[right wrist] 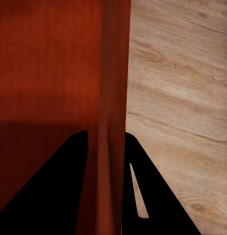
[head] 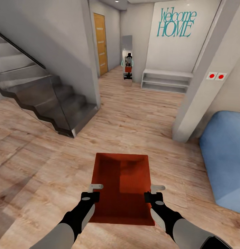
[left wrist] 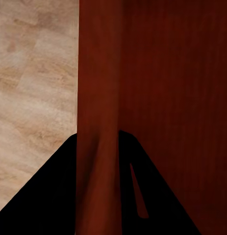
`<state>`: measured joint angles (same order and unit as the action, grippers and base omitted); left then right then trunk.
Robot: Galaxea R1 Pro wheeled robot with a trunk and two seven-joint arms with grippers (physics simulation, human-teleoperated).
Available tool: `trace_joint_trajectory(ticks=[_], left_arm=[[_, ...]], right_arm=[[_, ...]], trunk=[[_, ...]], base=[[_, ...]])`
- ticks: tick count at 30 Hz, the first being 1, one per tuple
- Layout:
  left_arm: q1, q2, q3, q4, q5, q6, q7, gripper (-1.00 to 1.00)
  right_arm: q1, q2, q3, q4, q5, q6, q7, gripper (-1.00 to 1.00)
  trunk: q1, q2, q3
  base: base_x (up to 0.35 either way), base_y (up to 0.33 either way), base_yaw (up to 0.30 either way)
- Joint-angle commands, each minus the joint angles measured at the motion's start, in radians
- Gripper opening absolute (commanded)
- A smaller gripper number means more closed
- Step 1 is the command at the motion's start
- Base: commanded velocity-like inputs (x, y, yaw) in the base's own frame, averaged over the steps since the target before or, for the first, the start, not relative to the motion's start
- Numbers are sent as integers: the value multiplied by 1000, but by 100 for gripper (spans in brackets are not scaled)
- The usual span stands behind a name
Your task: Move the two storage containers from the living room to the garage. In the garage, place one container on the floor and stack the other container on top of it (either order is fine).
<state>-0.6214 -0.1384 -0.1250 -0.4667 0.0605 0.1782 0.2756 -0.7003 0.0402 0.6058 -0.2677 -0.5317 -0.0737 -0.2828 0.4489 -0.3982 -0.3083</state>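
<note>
Head view, storage container [head: 121, 186]: orange-red open-top tray held level between both arms, above the wood-plank floor [head: 140, 117].
Left end effector [head: 93, 192]: pinching the tray's left wall; the left wrist view shows that wall [left wrist: 98, 122] between its dark fingers [left wrist: 49, 196].
Right end effector [head: 154, 193]: clamped on the right wall [right wrist: 113, 98].
Surroundings: grey staircase [head: 47, 100] left, blue sofa [head: 225, 162] right, white low shelf [head: 166, 80] under "Welcome HOME" lettering [head: 176, 23], wooden door [head: 100, 43] beyond.

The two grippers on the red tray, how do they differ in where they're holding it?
The left gripper clamps the storage container on its left wall; the right gripper clamps the opposite, right wall. The right gripper is the one nearer the blue sofa. Both straddle a wall at about the same depth.
</note>
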Motion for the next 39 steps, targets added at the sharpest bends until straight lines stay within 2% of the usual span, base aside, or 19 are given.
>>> trace_joint_trajectory(ticks=[1, 39], left_arm=[[0, 2, -15, 10, 24, 26, 13, -100], [0, 2, -13, 10, 24, 26, 13, -100]], right_arm=[[-2, -16, -14, -1, 9, -40, -18, -100], [-2, -16, -14, -1, 10, -39, -18, -100]], trunk=[[1, -2, -2], [1, -2, -4]], base=[[322, 0, -150], [322, 0, -12]])
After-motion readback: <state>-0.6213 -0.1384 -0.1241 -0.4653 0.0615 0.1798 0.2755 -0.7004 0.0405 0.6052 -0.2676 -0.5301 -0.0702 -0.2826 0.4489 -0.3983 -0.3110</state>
